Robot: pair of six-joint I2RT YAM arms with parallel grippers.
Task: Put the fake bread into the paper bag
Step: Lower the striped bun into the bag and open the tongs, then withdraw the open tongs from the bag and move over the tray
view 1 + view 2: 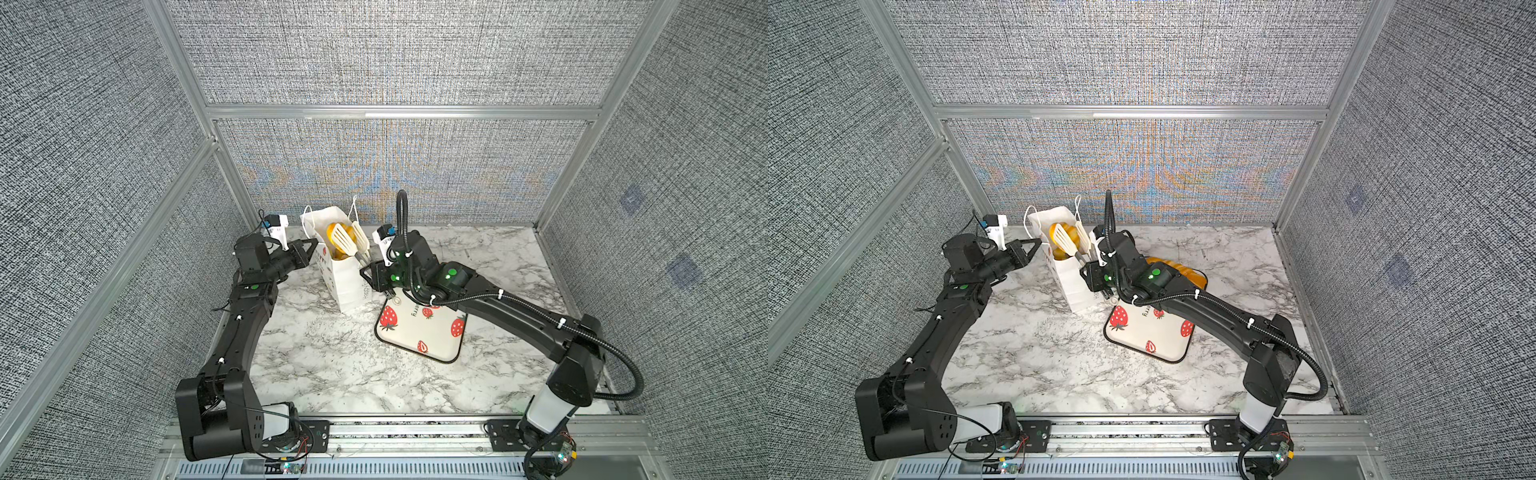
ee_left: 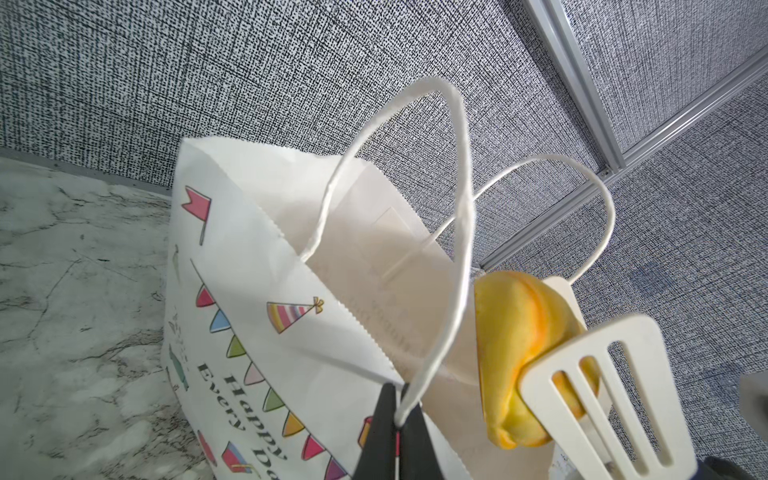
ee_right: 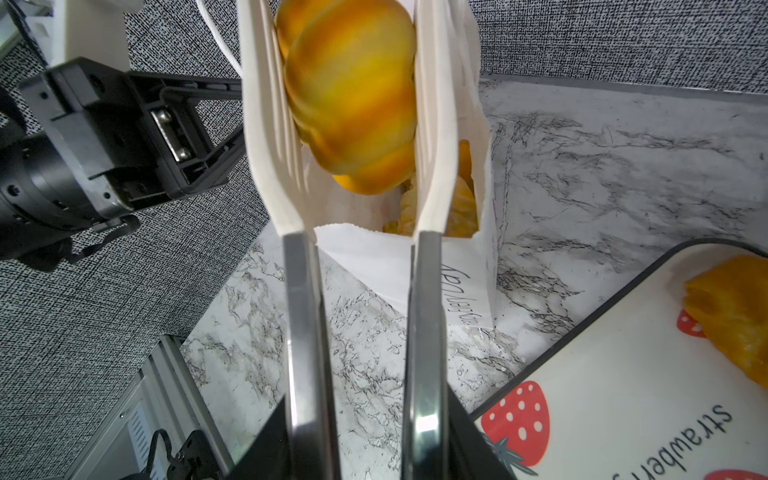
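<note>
on the paper bag my left wrist view reads "happy every d" in grey script; the frame's edge cuts off the last word. my right wrist view shows the same script upside down on the bag's narrow side, roughly "every day", partly unclear. the tray says "strawber", cut off there. in both top views only "erry" shows on the tray.

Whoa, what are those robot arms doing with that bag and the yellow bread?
They're packing toy bread. The left gripper pinches a cord handle of the paper bag, which seems to steady it. The right gripper squeezes white tongs, and the tongs grip a golden bun at the bag's open top. Some bread already sits inside the bag. One more piece waits on the strawberry tray.
</note>
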